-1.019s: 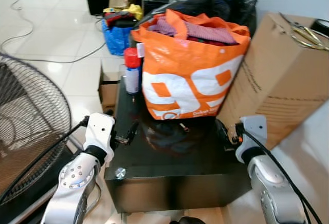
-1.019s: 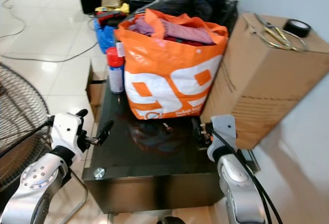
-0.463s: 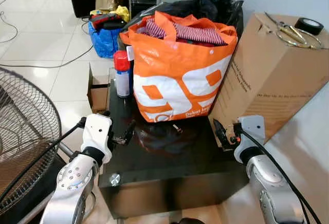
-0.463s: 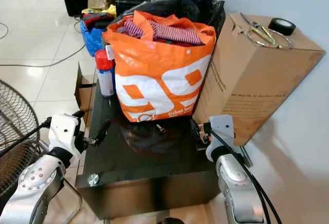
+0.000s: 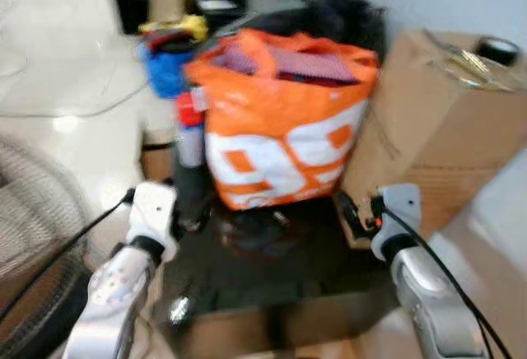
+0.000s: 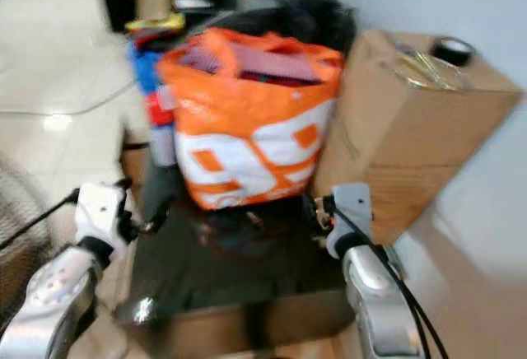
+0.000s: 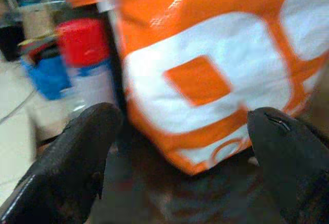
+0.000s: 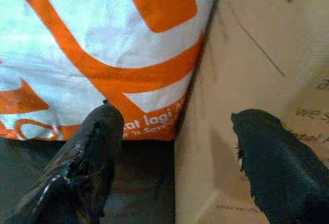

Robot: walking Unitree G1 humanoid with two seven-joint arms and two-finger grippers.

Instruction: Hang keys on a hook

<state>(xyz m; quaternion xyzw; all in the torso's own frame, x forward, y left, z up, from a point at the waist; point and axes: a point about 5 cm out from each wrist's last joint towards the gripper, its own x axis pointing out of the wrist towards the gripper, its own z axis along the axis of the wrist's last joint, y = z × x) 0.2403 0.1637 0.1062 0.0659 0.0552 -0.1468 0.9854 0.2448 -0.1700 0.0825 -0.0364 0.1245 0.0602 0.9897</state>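
While the head views are smeared by motion, an orange-and-white bag [image 5: 284,120] stuffed with striped cloth stands out as the landmark on a glossy black bench [image 5: 280,268]. Just in front of the bag's base a small dark speck [image 5: 280,217] lies on the bench; it may be the keys, though blur forbids certainty. A matte brown cardboard box [image 5: 436,128] leans against the bag's right side, a ring of thin metal and a tape roll [image 5: 496,48] on its top. A red-capped spray can [image 5: 188,132] stands at the bag's left. No hook is evident.

From the left wrist, the left end effector [image 7: 180,147] has its rounded black fingers spread wide, empty, facing the bag's crinkled woven plastic.

From the right wrist, the right end effector [image 8: 180,157] is likewise parted and empty, aimed at the seam between bag and box.

Judging from this, the robot should steady itself first, confirm the keys, then descend squarely over them.
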